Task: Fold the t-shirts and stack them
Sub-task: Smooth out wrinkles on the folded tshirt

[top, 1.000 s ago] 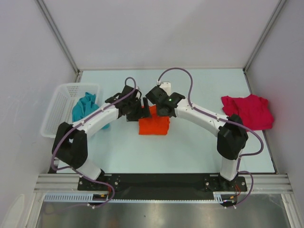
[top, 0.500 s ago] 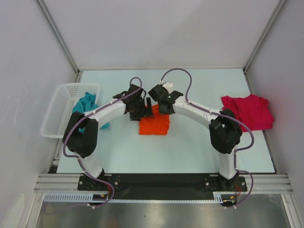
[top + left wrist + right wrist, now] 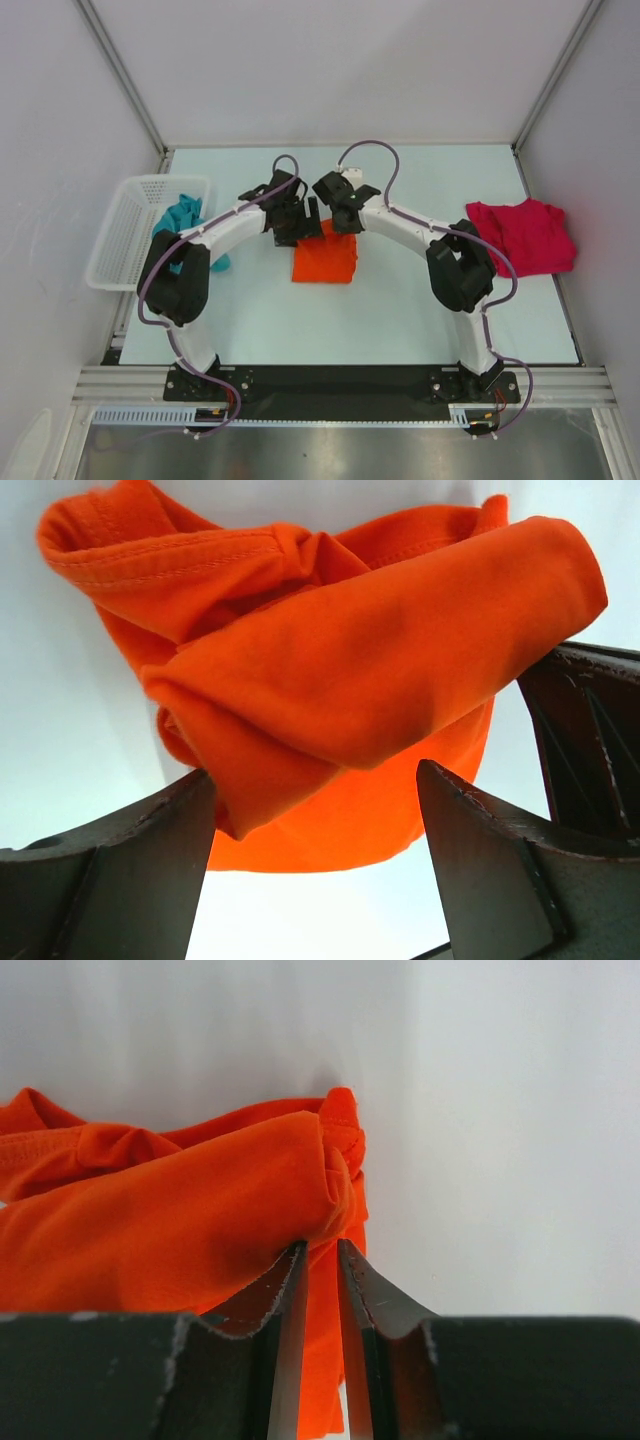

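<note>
Orange t-shirt (image 3: pixel 324 262), soft knit folded into a thick rectangular pad with rolled edges, lies midway on the bench (image 3: pixel 400 300). Left end effector (image 3: pixel 315 780) gapes wide astride its rolled fold; right end effector (image 3: pixel 318 1250) pinches a thin hem corner. Crimson t-shirt (image 3: pixel 522 235) lies crumpled far right.

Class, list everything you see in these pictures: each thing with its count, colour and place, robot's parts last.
orange t-shirt: one, bright orange, partly folded, middle of table
red t-shirt: one, crimson, crumpled at table's right edge
teal t-shirt: one, blue-green, hanging over basket's rim
basket: one, white mesh, table's left edge
table: one, pale green
left arm: one, white and black, reaching to table's middle
right arm: one, white and black, likewise
left hand: one, black, open at the orange t-shirt
right hand: one, black, pinching a fold of the orange t-shirt
</note>
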Robot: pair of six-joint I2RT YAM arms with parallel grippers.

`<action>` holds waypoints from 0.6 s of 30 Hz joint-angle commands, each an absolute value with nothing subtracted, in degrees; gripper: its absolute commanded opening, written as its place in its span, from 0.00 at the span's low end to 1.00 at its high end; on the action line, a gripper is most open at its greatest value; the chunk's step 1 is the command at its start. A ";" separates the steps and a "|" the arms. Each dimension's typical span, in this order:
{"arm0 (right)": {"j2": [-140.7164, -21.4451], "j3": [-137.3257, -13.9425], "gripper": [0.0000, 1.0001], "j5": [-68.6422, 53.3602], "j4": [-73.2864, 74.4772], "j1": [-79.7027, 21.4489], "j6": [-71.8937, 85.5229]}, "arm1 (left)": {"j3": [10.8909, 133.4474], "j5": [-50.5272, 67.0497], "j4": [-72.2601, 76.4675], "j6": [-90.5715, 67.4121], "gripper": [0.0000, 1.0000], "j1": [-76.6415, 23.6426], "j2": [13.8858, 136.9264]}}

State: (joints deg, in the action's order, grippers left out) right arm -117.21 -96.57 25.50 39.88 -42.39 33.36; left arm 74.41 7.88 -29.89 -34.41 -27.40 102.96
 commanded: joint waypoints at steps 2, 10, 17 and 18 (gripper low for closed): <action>-119.09 -102.12 0.23 25.40 38.23 -42.10 31.73 | 76.73 7.91 -30.06 -33.22 0.84 -25.75 101.51; -122.34 -107.84 0.23 25.14 38.23 -40.61 30.06 | 78.40 7.91 -30.94 -32.52 0.84 -24.44 102.74; -124.54 -109.42 0.23 24.61 37.88 -39.29 29.18 | 80.77 7.82 -31.64 -31.90 0.84 -23.82 104.94; -125.06 -109.51 0.23 24.44 37.71 -38.94 28.92 | 81.03 7.82 -31.64 -31.82 0.85 -23.56 105.90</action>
State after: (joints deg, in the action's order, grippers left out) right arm -123.31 -107.18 24.86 38.76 -39.79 30.48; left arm 78.26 7.84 -31.42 -33.34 -24.49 103.96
